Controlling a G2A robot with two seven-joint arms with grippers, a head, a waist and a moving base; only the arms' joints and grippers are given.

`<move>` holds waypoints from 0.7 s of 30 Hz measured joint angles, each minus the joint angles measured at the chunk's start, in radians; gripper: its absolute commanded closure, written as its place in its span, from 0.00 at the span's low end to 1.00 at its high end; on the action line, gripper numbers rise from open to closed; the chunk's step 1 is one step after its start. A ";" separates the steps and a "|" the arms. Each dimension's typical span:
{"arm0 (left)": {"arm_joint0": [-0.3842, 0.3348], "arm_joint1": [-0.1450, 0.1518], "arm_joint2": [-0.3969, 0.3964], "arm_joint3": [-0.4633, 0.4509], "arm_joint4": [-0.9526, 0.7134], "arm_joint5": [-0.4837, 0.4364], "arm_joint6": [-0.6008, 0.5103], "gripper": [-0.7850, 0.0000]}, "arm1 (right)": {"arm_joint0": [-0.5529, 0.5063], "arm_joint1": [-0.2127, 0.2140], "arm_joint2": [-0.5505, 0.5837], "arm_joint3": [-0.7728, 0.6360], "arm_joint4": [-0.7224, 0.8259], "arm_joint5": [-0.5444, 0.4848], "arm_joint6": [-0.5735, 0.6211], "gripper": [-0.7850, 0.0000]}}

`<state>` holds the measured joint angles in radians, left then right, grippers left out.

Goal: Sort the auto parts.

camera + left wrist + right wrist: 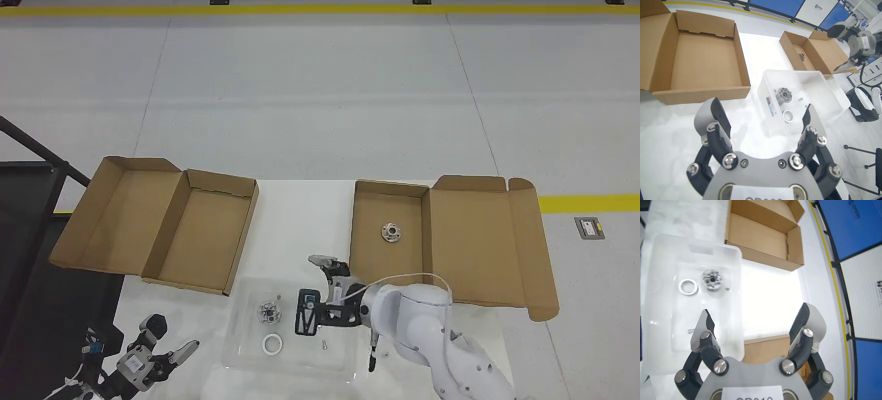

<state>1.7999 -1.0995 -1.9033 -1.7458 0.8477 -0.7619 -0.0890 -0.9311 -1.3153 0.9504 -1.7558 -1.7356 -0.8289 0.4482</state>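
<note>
While the left gripper [762,106] and right gripper [755,313] hang with jaws apart and empty, the flanged metal hub [711,280] and ring [688,287] lie in the clear bin [740,256], probably heavy, rigid and slick, best pinched across the hub's flange.

Your bin [791,70] is translucent plastic, frosty and smooth. In it, the flanged hub [784,95] is machined metal, dull grey with brighter cut faces, and the ring [788,116] is smooth, satin-bright metal. The left cardboard box [704,62] and the right cardboard box [815,51] are plain brown matt card. The table [762,49] is white and glossy. On your left gripper [762,103] and right gripper [755,308], the pads [798,317] are black ribbed rubber on matt grey metal with shiny screw heads.
</note>
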 measured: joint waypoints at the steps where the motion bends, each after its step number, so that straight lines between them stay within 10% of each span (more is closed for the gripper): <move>1: 0.000 0.000 0.000 0.000 0.000 0.000 0.000 0.00 | 0.007 -0.003 -0.019 0.008 0.019 -0.037 0.016 0.00; 7: 0.000 0.000 0.000 0.000 0.000 0.000 0.000 0.00 | 0.058 -0.022 -0.080 0.083 0.095 -0.078 0.212 0.00; 14: 0.000 0.000 0.000 0.000 0.000 0.000 0.000 0.00 | 0.051 -0.020 -0.086 0.070 0.091 -0.092 0.164 0.00; 15: 0.000 0.000 0.000 0.000 0.000 0.000 0.000 0.00 | 0.046 -0.018 -0.091 0.064 0.078 -0.103 0.138 0.04; 17: 0.000 0.000 0.000 0.000 0.000 0.000 0.000 0.00 | 0.035 -0.012 -0.102 0.069 0.030 -0.116 0.072 0.45; 21: 0.000 0.000 0.000 0.000 0.000 0.000 0.000 0.00 | 0.031 -0.013 -0.130 0.098 -0.001 -0.121 0.059 0.48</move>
<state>1.7999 -1.0995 -1.9033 -1.7458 0.8477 -0.7619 -0.0890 -0.9001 -1.3282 0.8204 -1.6581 -1.7365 -0.9497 0.5069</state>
